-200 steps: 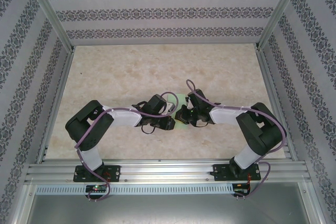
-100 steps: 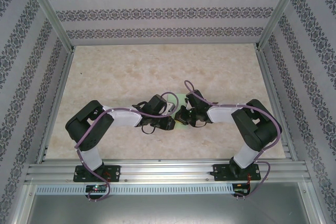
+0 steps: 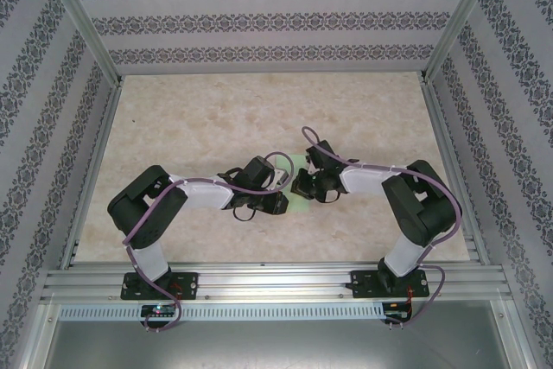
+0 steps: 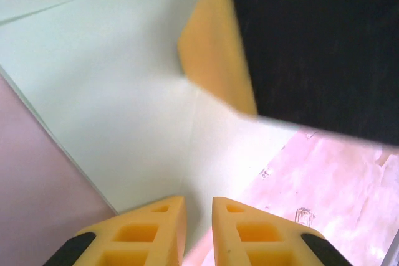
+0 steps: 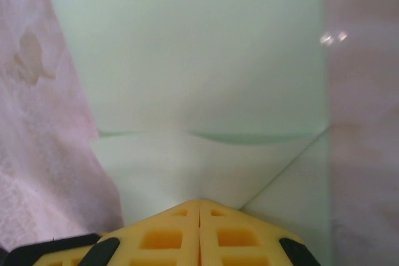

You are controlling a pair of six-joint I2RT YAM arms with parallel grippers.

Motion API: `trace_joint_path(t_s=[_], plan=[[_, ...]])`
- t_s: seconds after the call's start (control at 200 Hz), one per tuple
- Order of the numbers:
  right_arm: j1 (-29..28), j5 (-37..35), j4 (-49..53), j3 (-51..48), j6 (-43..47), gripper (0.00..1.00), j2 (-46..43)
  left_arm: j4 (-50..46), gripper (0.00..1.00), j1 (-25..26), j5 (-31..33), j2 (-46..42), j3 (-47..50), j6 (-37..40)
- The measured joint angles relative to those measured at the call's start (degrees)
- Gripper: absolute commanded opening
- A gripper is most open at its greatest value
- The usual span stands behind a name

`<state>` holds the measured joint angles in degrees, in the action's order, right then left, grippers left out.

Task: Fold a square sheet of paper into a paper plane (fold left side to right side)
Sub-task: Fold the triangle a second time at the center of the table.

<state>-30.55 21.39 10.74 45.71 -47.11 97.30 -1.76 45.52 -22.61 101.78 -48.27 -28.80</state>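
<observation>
Marble table (image 3: 259, 110) | right wrist: paper's (image 5: 187, 60) diagonal fold | left wrist: faint crease

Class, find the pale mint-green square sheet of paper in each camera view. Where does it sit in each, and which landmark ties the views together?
Top external: the pale mint-green square sheet of paper shows as a small green patch at mid-table.
Left wrist: the paper covers the upper left and centre.
Right wrist: the paper spans the middle, top to bottom.
Shared landmark: the marbled beige tabletop bordering the paper.
</observation>
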Motion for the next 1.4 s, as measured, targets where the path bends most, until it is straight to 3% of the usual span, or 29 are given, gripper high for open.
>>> trace_joint_path(t_s=[0.42, 1.399], plan=[[4.4, -0.4, 4.2, 4.3, 4.7, 0.08, 2.6, 0.9, 0.21, 0.1, 0.2, -0.5, 0.8, 0.0], [7.2, 2.7, 3.6, 3.5, 7.0, 0.09, 2.9, 2.4, 0.24, 0.4, 2.0, -3.8, 4.8, -0.3]])
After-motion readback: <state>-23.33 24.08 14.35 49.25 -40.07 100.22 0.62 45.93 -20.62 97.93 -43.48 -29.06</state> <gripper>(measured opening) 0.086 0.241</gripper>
